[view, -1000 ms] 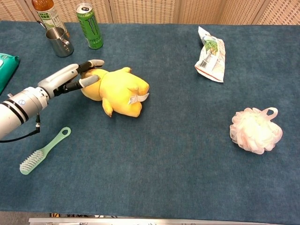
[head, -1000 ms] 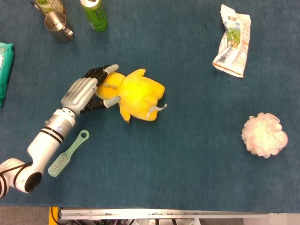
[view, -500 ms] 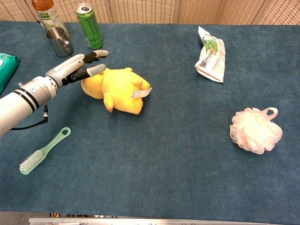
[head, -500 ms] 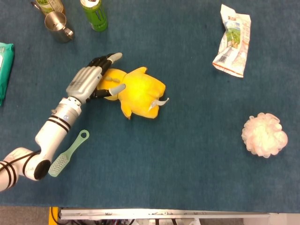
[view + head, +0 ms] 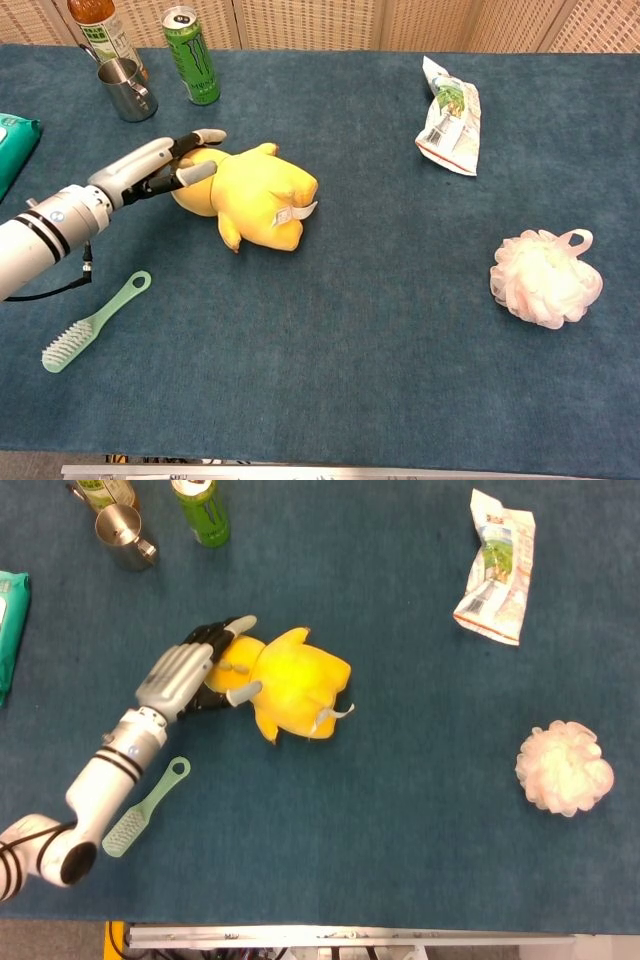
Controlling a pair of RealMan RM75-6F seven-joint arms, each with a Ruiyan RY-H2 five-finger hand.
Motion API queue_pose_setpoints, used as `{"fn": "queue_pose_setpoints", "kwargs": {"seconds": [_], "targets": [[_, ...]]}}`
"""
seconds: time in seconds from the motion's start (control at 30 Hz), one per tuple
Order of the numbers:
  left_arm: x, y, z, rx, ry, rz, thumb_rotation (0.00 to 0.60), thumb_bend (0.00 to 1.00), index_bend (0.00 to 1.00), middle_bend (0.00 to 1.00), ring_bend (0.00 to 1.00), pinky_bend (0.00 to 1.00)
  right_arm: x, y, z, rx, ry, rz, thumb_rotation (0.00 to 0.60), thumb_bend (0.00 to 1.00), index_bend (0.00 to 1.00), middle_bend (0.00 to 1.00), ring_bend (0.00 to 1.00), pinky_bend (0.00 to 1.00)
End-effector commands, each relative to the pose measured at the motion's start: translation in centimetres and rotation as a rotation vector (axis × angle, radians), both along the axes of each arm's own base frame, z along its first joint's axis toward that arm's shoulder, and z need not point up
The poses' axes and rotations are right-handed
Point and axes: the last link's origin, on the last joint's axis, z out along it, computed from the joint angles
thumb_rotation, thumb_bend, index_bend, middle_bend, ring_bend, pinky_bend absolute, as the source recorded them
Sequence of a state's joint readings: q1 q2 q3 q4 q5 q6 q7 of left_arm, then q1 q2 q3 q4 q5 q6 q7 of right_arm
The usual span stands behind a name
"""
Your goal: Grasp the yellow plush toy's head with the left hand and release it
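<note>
While the left hand (image 5: 195, 675) is cupping the yellow plush toy (image 5: 285, 683)'s head with loose fingers, it is maybe slipping away sideways.

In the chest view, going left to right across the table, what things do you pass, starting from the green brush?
Green brush → robot hand → yellow plush toy → snack packet → pink bath pouf.

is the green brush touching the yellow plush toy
No, the green brush lies apart from the yellow plush toy, with bare blue table between them and the left hand at the toy's head.
</note>
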State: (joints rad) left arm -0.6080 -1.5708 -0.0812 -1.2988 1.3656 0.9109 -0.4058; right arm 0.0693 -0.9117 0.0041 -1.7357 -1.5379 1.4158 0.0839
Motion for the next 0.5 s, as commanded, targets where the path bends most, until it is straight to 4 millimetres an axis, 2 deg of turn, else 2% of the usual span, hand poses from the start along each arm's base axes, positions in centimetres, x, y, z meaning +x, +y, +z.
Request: {"fn": "queue_pose_setpoints", "kwargs": {"seconds": [0.03,0.23,0.37,0.43,0.5], "targets": [[-0.4,-0.7,0.9,0.019,0.002,-0.007,0.090,0.06,0.05,0.08,0.07,0.05,0.1,0.0,0.0,-0.001,-0.001,0.005,0.600,0.26,0.41,0.43,0.32,0.38],[-0.6,-1.1,3.6,0.100,-0.029,-0.021,0.112,0.06,0.05,0.08,0.07,0.05,0.2,0.0,-0.1,0.000,-0.004,0.012,0.600,0.26,0.41,0.43,0.32,0.38],[-1.5,-2.2,6.1,0.164,-0.001,-0.033,0.132,0.06,0.05,0.08,0.07,0.05,0.2,0.0,-0.1,-0.006,-0.006,0.011,0.600,0.26,0.41,0.43,0.32,0.38],[-2.4,-2.9,7.5,0.205,0.012,-0.020,0.170,0.06,0.05,0.08,0.07,0.05,0.1,-0.1,-0.1,-0.012,-0.008,0.010,0.600,0.26,0.41,0.43,0.32,0.38],[-3.1,-3.5,8.7,0.239,0.008,0.008,0.244,0.06,0.05,0.08,0.07,0.05,0.0,-0.1,-0.1,-0.013,-0.010,0.006,0.600,0.26,0.41,0.43,0.32,0.38]]}}
